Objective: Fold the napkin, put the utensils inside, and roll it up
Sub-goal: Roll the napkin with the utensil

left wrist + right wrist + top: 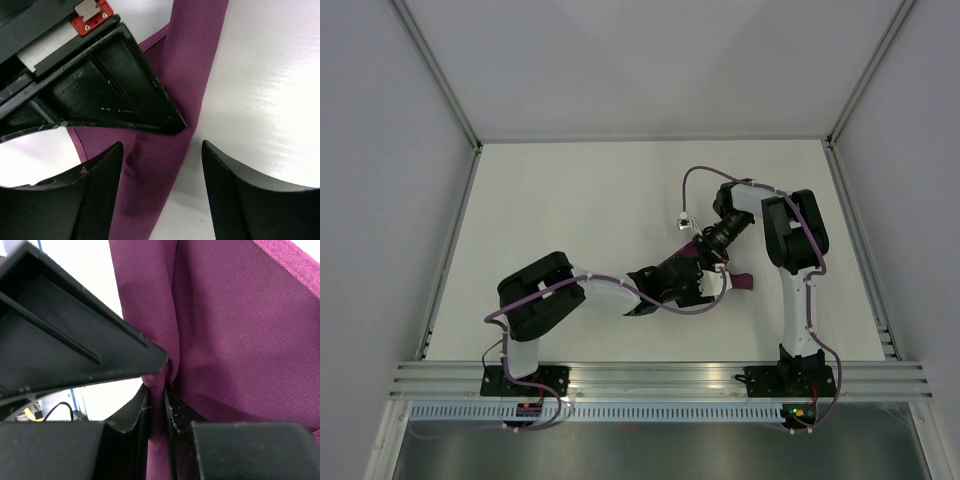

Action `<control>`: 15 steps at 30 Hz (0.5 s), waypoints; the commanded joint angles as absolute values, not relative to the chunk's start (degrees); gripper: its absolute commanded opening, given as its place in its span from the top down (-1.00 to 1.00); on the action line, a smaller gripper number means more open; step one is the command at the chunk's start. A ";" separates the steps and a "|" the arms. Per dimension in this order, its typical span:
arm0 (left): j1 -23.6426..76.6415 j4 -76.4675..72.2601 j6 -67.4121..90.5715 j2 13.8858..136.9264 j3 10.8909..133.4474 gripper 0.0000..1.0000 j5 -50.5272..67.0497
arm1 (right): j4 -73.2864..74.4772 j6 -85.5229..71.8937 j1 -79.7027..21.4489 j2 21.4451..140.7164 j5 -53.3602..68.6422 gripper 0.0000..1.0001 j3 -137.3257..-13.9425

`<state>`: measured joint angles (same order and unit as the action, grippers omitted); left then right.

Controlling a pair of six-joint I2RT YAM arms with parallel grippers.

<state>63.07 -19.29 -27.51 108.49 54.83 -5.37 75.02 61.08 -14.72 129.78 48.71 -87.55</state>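
The napkin (192, 75) lies as a narrow band mid-way across the counter (580, 200), its long axis passing between the jaws of the open, empty left tool (161, 150). The right tool (156, 405), just beside, is clamped on a fold.

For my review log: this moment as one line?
left tool: open, over napkin | right tool: shut on napkin

I can read no text, label, brand or number in any of my three views; the only thing that looks like a tag is a small red plate (92, 20) at the top edge of the left wrist view, and it shows me two screw heads but no lettering I can make out; the napkin (240, 330) is plain purple weave with no print on it.
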 commanded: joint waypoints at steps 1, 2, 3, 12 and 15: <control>63.02 -20.74 -30.06 110.56 56.51 -0.38 -2.82 | 69.17 63.98 -14.33 133.33 40.69 0.77 -87.89; 63.02 -20.48 -29.88 110.83 56.51 -0.37 -2.46 | 69.34 63.98 -14.33 133.33 40.69 0.77 -88.06; 63.02 -20.39 -29.62 111.53 56.51 -0.35 -2.11 | 69.52 64.16 -14.33 133.42 40.52 0.77 -88.15; 61.00 -12.23 -26.11 115.22 60.37 0.50 3.77 | 70.31 64.42 -14.24 132.81 40.52 0.75 -88.59; 60.03 -10.47 -25.14 115.93 61.43 0.71 6.58 | 70.31 64.42 -14.24 132.28 40.26 0.70 -88.42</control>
<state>61.25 -16.29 -27.27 112.16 60.12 1.69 76.95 61.52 -13.72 130.37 47.35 -88.47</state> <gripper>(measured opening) 0.213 0.191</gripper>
